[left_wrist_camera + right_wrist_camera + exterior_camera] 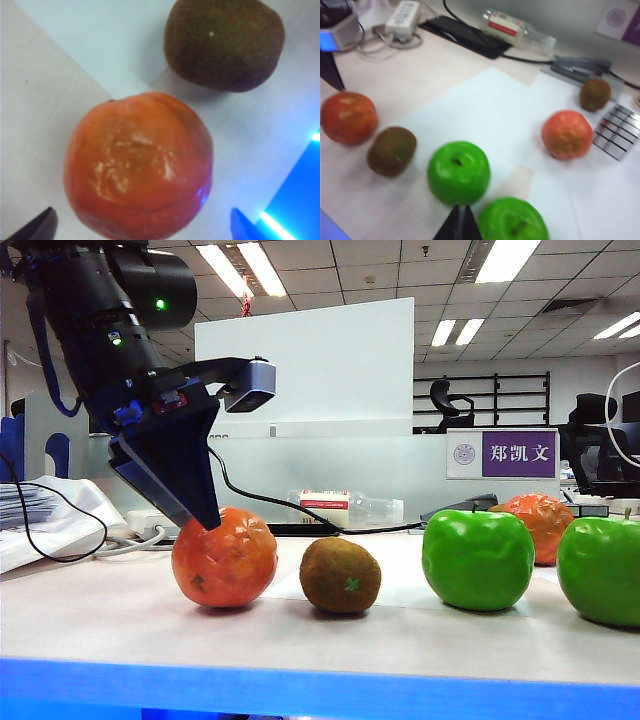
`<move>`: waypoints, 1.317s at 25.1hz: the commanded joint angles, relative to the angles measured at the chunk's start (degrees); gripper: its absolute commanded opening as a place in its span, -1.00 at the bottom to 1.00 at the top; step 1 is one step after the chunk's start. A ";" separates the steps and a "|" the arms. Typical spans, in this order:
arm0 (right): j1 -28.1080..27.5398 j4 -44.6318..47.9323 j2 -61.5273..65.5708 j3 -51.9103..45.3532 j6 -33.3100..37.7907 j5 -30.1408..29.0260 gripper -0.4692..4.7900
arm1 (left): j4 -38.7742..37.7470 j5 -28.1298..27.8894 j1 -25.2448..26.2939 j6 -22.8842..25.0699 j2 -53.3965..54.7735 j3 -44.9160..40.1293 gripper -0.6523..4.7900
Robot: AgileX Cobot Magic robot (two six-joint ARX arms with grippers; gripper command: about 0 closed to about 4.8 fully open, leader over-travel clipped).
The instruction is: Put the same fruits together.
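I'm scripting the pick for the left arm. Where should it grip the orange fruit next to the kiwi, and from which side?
Probably from above, across its widest middle. The orange fruit is round and sits alone on the table, the kiwi apart from it. The left gripper hangs open over it, one finger either side, so closing lower down should seat it.

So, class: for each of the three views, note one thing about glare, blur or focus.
Exterior view: sharp, ceiling lights glare, and the near green apple shines. Left wrist view: soft focus, white highlights on the orange fruit between the left gripper's open jaws; blue glow at the edge. Right wrist view: blurred overall, with the right gripper showing closed jaws.
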 commanded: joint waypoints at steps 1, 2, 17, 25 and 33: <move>0.07 3.30 2.21 0.33 0.17 -2.03 -0.84 | 2.10 0.94 0.02 0.15 0.09 -0.20 1.00; 0.07 3.32 2.60 0.33 0.17 -2.12 -0.84 | 2.32 1.14 0.02 0.15 0.15 -0.22 1.00; 0.04 4.98 4.26 0.37 0.22 -3.52 -0.84 | 3.98 2.16 0.02 0.15 4.96 -0.22 1.00; 0.04 5.01 4.26 0.37 0.20 -3.48 -0.84 | 4.81 2.19 0.02 0.15 6.54 -0.22 -0.11; 0.02 5.01 4.26 0.37 0.20 -3.08 -0.84 | 7.82 4.74 0.02 0.07 6.54 -0.22 -0.78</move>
